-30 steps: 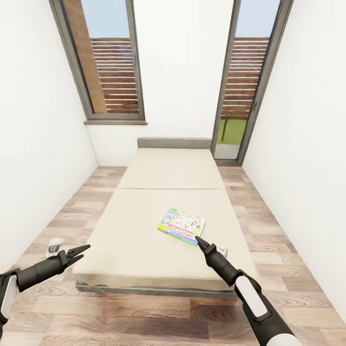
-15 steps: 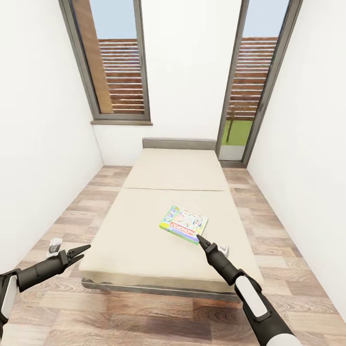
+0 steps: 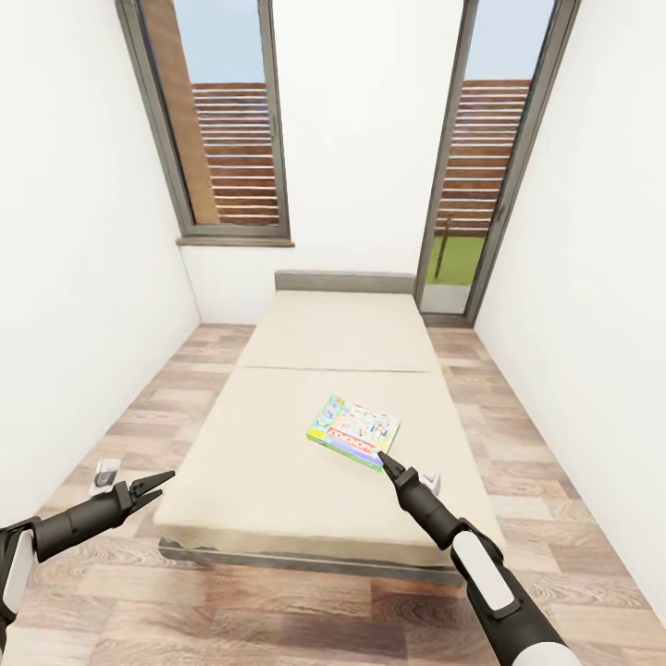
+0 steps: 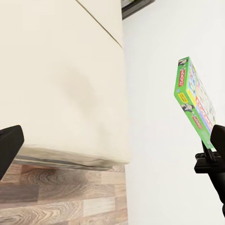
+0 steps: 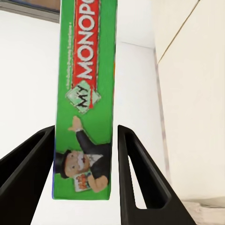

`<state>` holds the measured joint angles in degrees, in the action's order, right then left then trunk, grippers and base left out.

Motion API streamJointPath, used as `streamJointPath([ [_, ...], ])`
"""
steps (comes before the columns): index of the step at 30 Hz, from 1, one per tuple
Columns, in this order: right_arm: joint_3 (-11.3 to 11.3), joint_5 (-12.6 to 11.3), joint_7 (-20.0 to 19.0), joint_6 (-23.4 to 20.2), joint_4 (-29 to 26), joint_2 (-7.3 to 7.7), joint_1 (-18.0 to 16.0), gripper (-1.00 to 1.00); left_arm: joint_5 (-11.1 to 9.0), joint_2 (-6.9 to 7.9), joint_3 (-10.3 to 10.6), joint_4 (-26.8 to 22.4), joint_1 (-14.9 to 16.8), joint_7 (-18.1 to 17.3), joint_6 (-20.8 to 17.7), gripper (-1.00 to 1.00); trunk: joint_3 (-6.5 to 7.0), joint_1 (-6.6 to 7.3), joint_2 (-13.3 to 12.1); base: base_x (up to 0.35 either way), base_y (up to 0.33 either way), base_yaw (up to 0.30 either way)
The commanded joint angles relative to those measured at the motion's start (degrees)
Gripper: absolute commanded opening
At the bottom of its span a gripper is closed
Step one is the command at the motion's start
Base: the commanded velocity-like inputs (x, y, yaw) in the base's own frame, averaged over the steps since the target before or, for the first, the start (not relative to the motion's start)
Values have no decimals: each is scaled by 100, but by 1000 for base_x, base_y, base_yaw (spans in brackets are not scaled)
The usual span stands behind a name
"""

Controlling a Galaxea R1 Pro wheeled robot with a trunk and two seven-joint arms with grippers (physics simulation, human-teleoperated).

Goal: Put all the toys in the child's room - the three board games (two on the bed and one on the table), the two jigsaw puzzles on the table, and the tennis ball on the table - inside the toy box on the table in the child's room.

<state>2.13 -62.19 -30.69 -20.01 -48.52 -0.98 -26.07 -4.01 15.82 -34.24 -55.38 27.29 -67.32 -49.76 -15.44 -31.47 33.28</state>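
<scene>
White walls (image 3: 83,277) enclose a wood-plank floor (image 3: 139,416); beyond the bed (image 3: 314,435), two tall grey-framed windows (image 3: 227,129) admit daylight.

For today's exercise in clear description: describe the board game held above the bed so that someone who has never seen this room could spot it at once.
Find the long cream bed running from the foot up toward the two tall windows. Above its nearer half, right of centre, is the board game, a thin flat box held at a slant in the right gripper. Its green edge and bright cartoon lid stand out from the plain mattress.
</scene>
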Motion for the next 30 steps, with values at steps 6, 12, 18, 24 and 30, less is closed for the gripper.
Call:
streamJointPath([
  [6,-2,-57,8,-39,0,-7,-3,-100,-12,0,-4,1,4,-10,-46,100,151,130,-235,0,0,0],
  [12,-2,-52,9,-38,0,-7,-3,-100,-12,0,-2,1,4,-10,-45,100,276,262,-476,0,0,0],
  [18,-2,-50,11,-38,0,-7,-3,-100,-12,0,0,1,4,-10,-49,100,386,394,-716,0,0,0],
  [24,-2,-49,12,-30,0,-7,-3,-100,-12,0,2,1,4,-10,-49,100,494,526,-957,0,0,0],
  [30,-2,-52,-1,-29,-6,-7,-3,-100,-12,-5,4,1,4,-10,-50,100,529,569,-1036,0,0,0],
])
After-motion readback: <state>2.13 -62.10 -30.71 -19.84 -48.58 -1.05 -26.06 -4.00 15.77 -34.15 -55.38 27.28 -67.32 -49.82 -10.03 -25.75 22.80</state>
